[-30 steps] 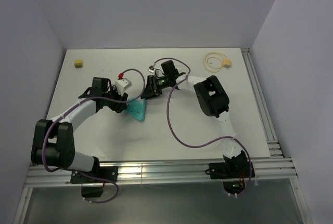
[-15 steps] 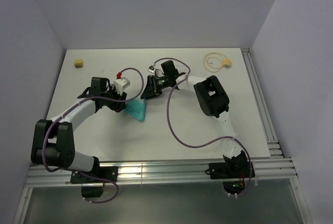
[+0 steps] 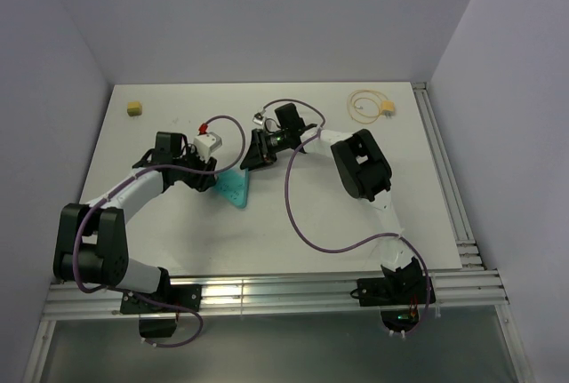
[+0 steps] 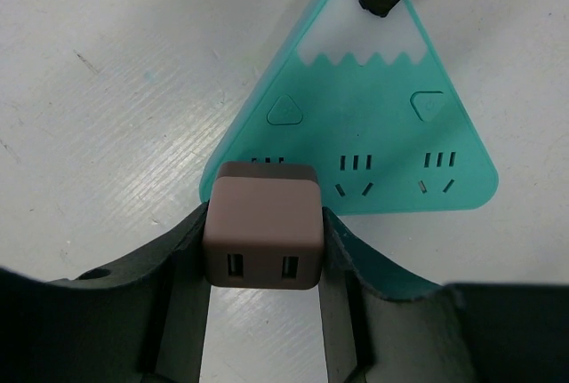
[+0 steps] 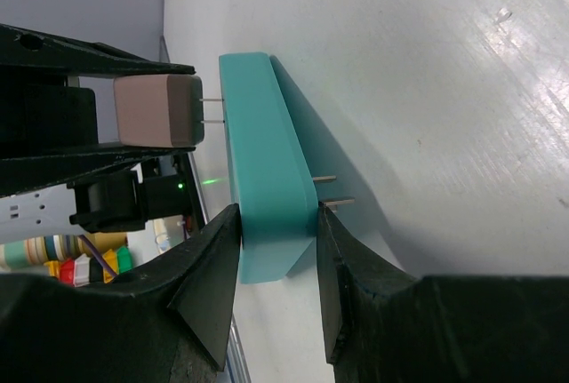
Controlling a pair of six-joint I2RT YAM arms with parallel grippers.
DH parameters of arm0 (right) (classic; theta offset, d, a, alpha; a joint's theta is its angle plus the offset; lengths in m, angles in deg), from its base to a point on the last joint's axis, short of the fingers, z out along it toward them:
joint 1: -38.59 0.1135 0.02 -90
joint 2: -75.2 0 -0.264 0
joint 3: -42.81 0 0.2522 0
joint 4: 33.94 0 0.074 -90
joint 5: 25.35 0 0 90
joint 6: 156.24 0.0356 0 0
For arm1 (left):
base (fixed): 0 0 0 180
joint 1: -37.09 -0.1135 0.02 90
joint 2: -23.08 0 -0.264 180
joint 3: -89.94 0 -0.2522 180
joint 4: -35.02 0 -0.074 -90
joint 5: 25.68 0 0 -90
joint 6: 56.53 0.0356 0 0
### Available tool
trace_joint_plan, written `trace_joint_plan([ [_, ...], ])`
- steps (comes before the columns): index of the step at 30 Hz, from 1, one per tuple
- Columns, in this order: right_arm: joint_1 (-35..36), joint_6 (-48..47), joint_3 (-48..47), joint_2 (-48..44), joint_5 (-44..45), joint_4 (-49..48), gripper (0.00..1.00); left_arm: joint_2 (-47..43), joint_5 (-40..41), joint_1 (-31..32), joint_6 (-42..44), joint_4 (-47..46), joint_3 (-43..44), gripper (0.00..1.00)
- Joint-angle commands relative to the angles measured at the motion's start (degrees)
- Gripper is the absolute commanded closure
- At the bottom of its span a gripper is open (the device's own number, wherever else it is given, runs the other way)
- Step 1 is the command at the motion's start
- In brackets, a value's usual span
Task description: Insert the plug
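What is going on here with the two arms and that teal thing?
The left fingers grip a brownish plug and hold it at the face of the teal socket block, which the right fingers clamp at its narrow tip. The plug's two prongs show in the gap, so it is not fully seated. A looped yellow cable lies apart at the table's far right.

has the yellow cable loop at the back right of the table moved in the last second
no, the yellow cable loop lies in the same spot in the top view, just as close to the rail along the table's right edge
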Motion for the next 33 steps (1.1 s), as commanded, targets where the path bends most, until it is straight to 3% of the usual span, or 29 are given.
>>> trace_joint_plan([
  [1,1.16,-1.76,-1.01,-0.93,1.54,-0.06,1.0,-0.87,-0.95,1.11,0.48,-1.58,-0.8,1.0],
  [10,1.34,-2.2,-1.19,-1.02,1.72,0.46,1.0,2.28,0.27,1.29,0.04,-0.88,0.43,1.0],
  [33,2.48,-6.76,-4.88,0.21,7.17,7.23,1.0,14.51,7.13,5.15,-0.14,11.42,12.38,1.0],
])
